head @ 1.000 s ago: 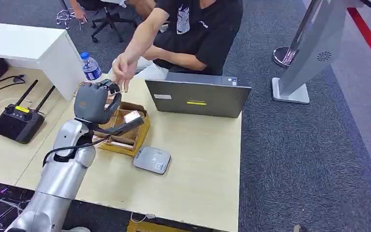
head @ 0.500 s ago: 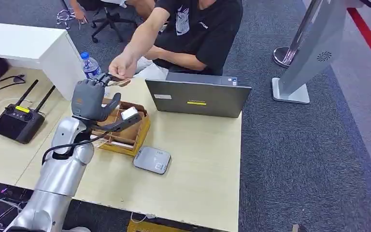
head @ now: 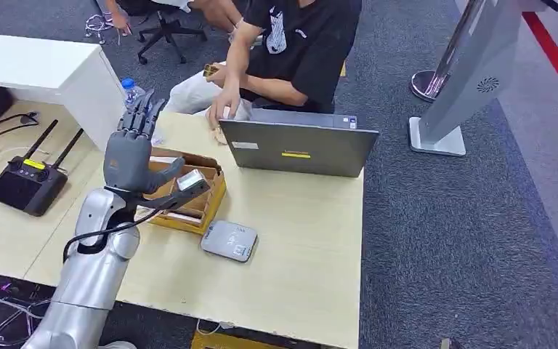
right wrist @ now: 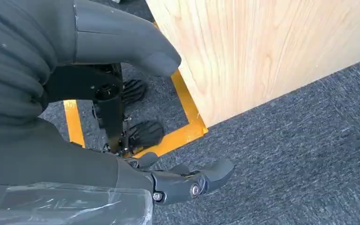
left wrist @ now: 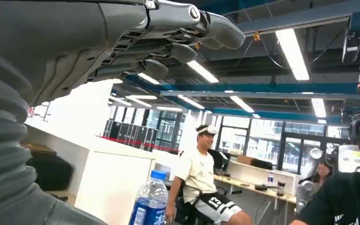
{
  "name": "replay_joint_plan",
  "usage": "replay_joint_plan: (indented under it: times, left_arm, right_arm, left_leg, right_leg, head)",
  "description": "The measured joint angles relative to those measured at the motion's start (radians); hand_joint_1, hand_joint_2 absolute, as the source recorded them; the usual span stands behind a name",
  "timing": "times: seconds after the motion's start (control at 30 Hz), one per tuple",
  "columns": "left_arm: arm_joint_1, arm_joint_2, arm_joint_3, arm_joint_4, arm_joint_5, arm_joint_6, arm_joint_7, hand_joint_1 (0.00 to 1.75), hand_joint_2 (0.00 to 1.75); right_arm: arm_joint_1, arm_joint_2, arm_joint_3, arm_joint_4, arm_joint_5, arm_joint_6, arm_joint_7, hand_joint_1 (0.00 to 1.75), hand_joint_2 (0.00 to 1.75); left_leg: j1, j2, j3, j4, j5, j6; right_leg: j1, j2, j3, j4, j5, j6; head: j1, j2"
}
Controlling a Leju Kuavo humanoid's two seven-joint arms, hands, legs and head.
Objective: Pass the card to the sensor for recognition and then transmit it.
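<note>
head view high, wrist views close

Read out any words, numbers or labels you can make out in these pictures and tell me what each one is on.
"13": on the black shorts of the seated person in the white shirt, left wrist view.
Water bottle label: blue, lettering blurred.
Laptop lid stickers, one white and one yellow: too small to read.
Black shirt of the person behind the laptop: white print, unreadable.
Grey sensor: small sticker, unreadable.
</note>
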Motion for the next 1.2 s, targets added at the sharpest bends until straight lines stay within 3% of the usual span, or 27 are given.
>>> replay_joint_plan:
  times: [0.17, 0.33, 0.53, 0.63, 1.0, 1.2]
  left_arm:
    - [0.061, 0.002, 0.008, -0.054, 0.062, -0.043, -0.074, 0.0, 1.75]
    - [0.151, 0.08, 0.008, -0.067, 0.07, -0.079, -0.136, 0.0, 1.75]
    - [0.234, 0.199, 0.007, -0.061, -0.024, -0.069, -0.096, 0.0, 1.75]
    - [0.256, 0.23, 0.007, -0.055, -0.027, -0.052, -0.075, 0.0, 1.75]
    - [0.271, 0.262, 0.007, 0.004, -0.072, -0.026, -0.026, 0.0, 1.75]
    - [0.261, 0.262, 0.007, 0.097, -0.079, -0.037, -0.014, 0.0, 1.75]
  right_arm:
    - [0.011, 0.0, 0.0, 0.0, -0.024, 0.008, -0.018, 0.0, 1.75]
    - [0.037, -0.003, -0.002, 0.0, -0.049, 0.024, -0.037, 0.0, 1.75]
    - [0.06, -0.011, -0.009, 0.001, -0.067, 0.033, -0.051, 0.0, 1.75]
    - [0.065, -0.013, -0.01, 0.002, -0.072, 0.034, -0.051, 0.0, 1.75]
    - [0.066, -0.016, -0.009, 0.002, -0.069, 0.032, -0.042, 0.0, 1.75]
    - [0.066, -0.04, -0.006, 0.002, -0.056, 0.04, -0.022, 0.0, 1.75]
  left_leg:
    - [0.0, 0.0, 0.0, 0.0, 0.0, 0.0]
    - [0.0, 0.001, 0.0, -0.001, -0.001, 0.0]
    - [0.001, 0.002, 0.0, -0.001, -0.001, 0.0]
    - [0.001, 0.002, 0.0, -0.001, -0.001, 0.0]
    - [0.0, 0.002, -0.001, -0.001, -0.001, 0.0]
    - [0.0, 0.002, -0.001, -0.001, -0.001, 0.0]
  right_leg:
    - [0.0, 0.0, 0.0, 0.0, 0.0, 0.0]
    - [0.0, 0.001, -0.001, 0.0, -0.001, -0.001]
    - [0.001, 0.002, -0.002, 0.0, -0.001, -0.001]
    - [0.001, 0.002, -0.002, 0.0, -0.001, -0.001]
    - [0.001, 0.002, -0.002, 0.0, -0.001, -0.001]
    - [0.001, 0.002, -0.002, 0.0, -0.001, -0.001]
  head:
    - [0.0, 0.0]
    - [0.0, 0.0]
    - [0.0, 0.0]
    - [0.0, 0.0]
    - [0.0, 0.0]
    - [0.0, 0.0]
